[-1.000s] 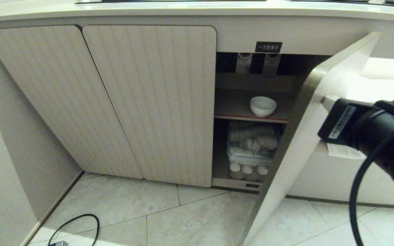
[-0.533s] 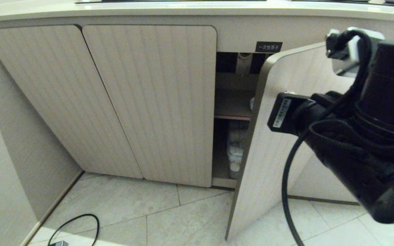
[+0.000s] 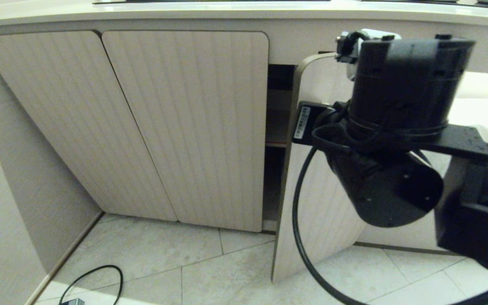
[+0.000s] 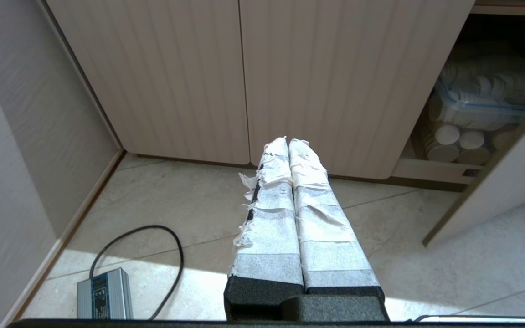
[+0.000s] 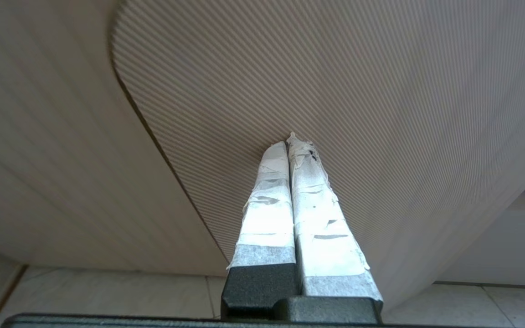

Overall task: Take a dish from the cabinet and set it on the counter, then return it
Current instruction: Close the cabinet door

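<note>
One cabinet door (image 3: 311, 203), upright, ajar.

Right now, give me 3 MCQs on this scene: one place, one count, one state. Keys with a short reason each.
1. Where do the right tool's tips rest?
A. on the ribbed door face
B. on the counter
C. inside the cabinet

2. How many doors left of the gap are fully shut?
A. none
B. one
C. two

3. How does the right-hand door stand?
A. wide open
B. ajar, nearly closed
C. flush shut

Key:
1 A, the right wrist view shows the closed tips against the ribbed panel.
2 C, the head view shows two ribbed doors flush side by side.
3 B, a narrow dark gap remains beside its edge.

The left tool hangs closed above the floor, idle.
</note>
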